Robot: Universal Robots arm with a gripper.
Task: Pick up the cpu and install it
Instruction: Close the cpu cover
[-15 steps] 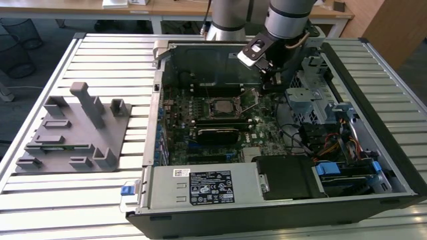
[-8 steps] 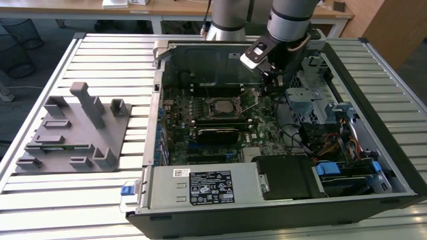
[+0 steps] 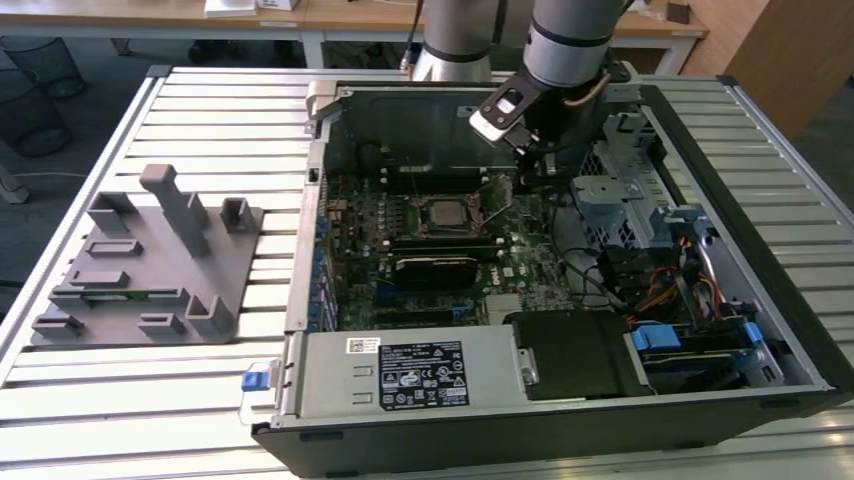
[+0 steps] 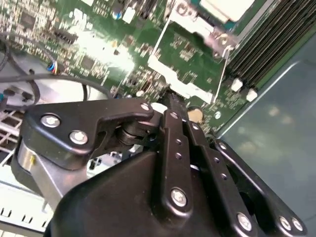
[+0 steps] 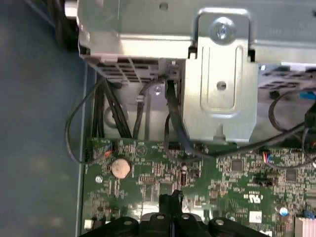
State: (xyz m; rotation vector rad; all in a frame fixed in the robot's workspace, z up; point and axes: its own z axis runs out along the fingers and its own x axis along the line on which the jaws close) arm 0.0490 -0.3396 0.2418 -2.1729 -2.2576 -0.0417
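From where I stand, the arm reaches down into the open computer case [image 3: 534,440]. Its pincer [image 3: 531,168] hangs low over the green motherboard [image 3: 527,255], towards the case's far wall. In both wrist views the black fingers [image 5: 165,205] are pressed together with nothing between them. Whether the tips touch the board I can't tell.

The cpu [image 3: 445,212] is not in the pincer. It sits in the socket on the board, near the pincer but apart from it, on the exterior view's left. In the second wrist view its pale top [image 4: 224,7] shows beyond the fingertips, inside a metal frame [image 4: 197,27]. A thin lever wire [image 4: 223,69] runs down the side of the frame nearer the pincer, and dark memory slots [image 4: 269,34] lie just past it.

In the first wrist view, ahead of the fingertips, a coin cell [image 5: 120,168] lies on the board. Farther on stands a bare metal drive cage [image 5: 222,84], with black cables [image 5: 174,123] dropping from it to the board.

Well away from the pincer, outside the case on the exterior view's left, a grey holder block [image 3: 147,265] rests on the slatted table [image 3: 214,100].
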